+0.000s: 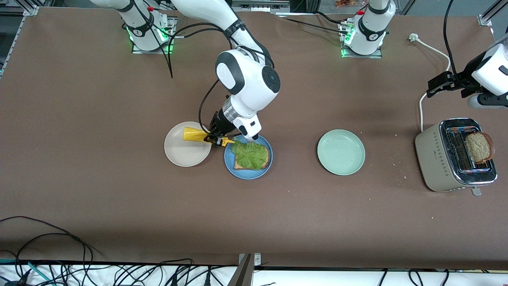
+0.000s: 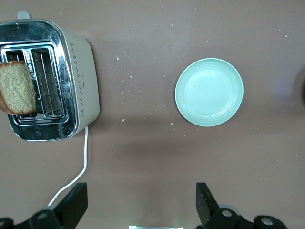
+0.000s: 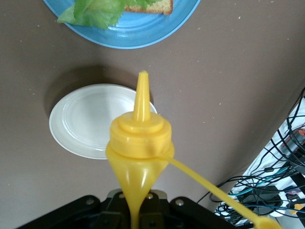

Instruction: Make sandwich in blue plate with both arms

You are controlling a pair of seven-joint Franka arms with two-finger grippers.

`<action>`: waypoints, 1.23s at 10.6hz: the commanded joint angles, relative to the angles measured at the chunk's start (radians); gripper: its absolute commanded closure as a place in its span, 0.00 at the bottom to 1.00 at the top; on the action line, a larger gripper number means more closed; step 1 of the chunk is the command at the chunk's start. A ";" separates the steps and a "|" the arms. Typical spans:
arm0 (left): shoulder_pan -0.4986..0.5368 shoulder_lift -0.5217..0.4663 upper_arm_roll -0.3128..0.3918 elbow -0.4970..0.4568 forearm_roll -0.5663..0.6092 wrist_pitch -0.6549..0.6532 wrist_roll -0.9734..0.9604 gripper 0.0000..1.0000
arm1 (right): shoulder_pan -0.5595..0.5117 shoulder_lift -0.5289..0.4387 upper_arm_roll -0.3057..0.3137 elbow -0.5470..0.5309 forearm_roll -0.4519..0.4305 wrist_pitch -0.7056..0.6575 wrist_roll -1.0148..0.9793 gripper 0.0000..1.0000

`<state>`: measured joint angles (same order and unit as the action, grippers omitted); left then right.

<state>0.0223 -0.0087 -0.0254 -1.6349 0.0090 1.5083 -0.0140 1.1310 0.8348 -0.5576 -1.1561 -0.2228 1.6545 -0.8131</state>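
On the blue plate (image 1: 229, 163) lie one slice and lettuce (image 1: 250, 154); my right end effector (image 1: 216, 135) grips the mustard bottle (image 1: 194, 134) beside it, my left end effector (image 2: 138, 202) hangs open near the toaster (image 1: 440, 159), whose bread (image 1: 478, 147) must top it.

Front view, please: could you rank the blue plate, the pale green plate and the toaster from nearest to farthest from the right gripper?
The right gripper, shut on the yellow bottle, is between the beige and blue plates.
1. Blue plate: right beside the gripper.
2. Pale green plate: mid-table, toward the left arm's end.
3. Toaster: at the left arm's end of the table.
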 commanded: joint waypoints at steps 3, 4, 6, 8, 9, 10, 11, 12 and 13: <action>0.031 0.027 0.001 0.024 0.002 -0.008 0.017 0.00 | -0.060 -0.034 -0.018 0.016 0.173 -0.085 -0.083 1.00; 0.030 0.042 -0.001 0.026 0.006 -0.008 0.017 0.00 | -0.094 -0.054 -0.019 0.016 0.234 -0.097 -0.112 1.00; 0.039 0.045 0.002 0.069 0.009 -0.010 0.013 0.00 | -0.179 -0.100 -0.018 0.013 0.378 -0.140 -0.184 1.00; 0.080 0.065 0.002 0.070 0.009 -0.008 0.016 0.00 | -0.303 -0.117 -0.018 0.013 0.568 -0.223 -0.280 1.00; 0.099 0.085 0.002 0.072 0.019 -0.005 0.017 0.00 | -0.368 -0.118 -0.019 0.013 0.650 -0.263 -0.343 1.00; 0.117 0.110 0.001 0.073 0.060 -0.003 0.019 0.00 | -0.445 -0.117 -0.015 0.012 0.728 -0.301 -0.409 1.00; 0.137 0.131 0.001 0.073 0.080 -0.003 0.020 0.00 | -0.501 -0.117 -0.015 0.000 0.796 -0.332 -0.492 1.00; 0.154 0.159 0.001 0.073 0.095 -0.003 0.046 0.00 | -0.554 -0.117 -0.015 -0.020 0.869 -0.363 -0.582 1.00; 0.174 0.192 0.001 0.078 0.095 -0.002 0.083 0.00 | -0.603 -0.117 -0.015 -0.027 0.935 -0.399 -0.665 1.00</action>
<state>0.1580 0.1087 -0.0147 -1.5985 0.0686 1.5131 0.0000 0.6144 0.7272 -0.5907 -1.1632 0.5863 1.3252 -1.3305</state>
